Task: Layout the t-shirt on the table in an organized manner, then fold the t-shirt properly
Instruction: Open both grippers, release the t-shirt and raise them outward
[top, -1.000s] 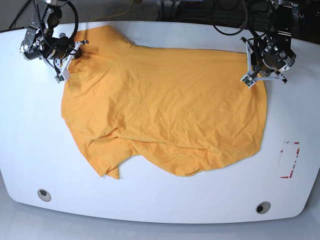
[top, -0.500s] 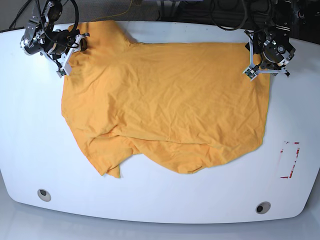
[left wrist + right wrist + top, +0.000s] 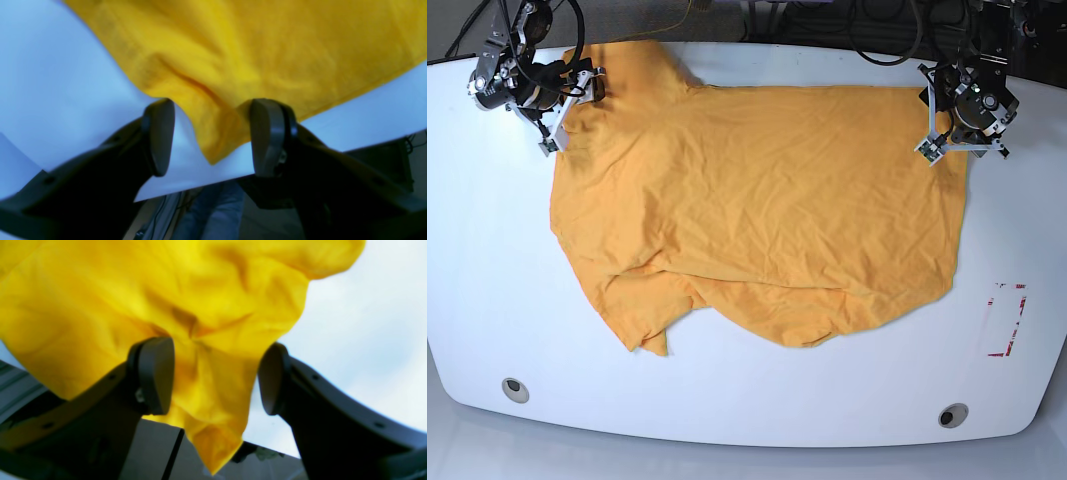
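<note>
The orange-yellow t-shirt (image 3: 757,210) lies spread and wrinkled over most of the white table (image 3: 757,410), its near left part bunched into a fold. My left gripper (image 3: 927,120) is at the shirt's far right corner. In the left wrist view it (image 3: 213,136) stands open, and the shirt's corner (image 3: 217,133) lies loose between the fingers (image 3: 160,136) near the table's edge. My right gripper (image 3: 572,108) is at the far left corner. In the right wrist view it (image 3: 215,376) is open too, with crumpled cloth (image 3: 206,390) hanging unpinched between the pads (image 3: 156,373).
Two round grey grommets (image 3: 515,389) (image 3: 953,414) sit near the front edge. A red tape outline (image 3: 1007,320) marks the right side. Cables and arm bases crowd the back edge behind both grippers. Bare white tabletop (image 3: 50,83) surrounds the shirt.
Both grippers have opened and let go of the shirt's far corners. Before that they drew the far edge back toward the table's rear, flattening it.
</note>
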Controlling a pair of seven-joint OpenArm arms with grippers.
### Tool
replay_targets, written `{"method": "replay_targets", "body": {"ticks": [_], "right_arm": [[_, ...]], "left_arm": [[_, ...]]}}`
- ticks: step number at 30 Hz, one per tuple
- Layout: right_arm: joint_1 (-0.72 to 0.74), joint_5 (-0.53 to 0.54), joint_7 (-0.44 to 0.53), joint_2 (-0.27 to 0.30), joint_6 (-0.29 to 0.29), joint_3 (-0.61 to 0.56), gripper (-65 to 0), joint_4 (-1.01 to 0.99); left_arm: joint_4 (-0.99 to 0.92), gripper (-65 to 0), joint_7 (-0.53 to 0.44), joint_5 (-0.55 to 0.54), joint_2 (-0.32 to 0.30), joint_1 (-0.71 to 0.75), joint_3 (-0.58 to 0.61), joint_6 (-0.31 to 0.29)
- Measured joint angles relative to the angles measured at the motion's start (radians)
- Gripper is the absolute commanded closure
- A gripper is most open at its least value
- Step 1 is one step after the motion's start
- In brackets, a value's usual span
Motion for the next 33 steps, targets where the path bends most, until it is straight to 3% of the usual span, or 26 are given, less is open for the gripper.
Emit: {"method": "replay_targets", "body": {"ticks": [3, 10, 28, 33], "right_arm": [[0.001, 0.000, -0.001, 0.000, 0.000, 0.000, -38.0, 0.000], [-0.003, 0.000, 0.018, 0.000, 0.005, 0.002, -38.0, 0.000], [0.013, -0.007, 0.041, -0.010, 0.003, 0.029, -38.3, -0.007], [0.009, -0.016, 0.036, -0.008, 0.003, 0.067, -38.3, -0.008]], "left_arm": [[0.000, -33.3, 0.000, 0.000, 0.000, -0.003, 0.000, 0.000], [0.000, -24.8, 0.000, 0.000, 0.000, -0.001, 0.000, 0.000], [0.000, -24.3, -0.003, -0.002, 0.000, 0.006, 0.000, 0.000], [0.000, -24.3, -0.005, 0.050, 0.000, 0.040, -0.001, 0.000]]}}
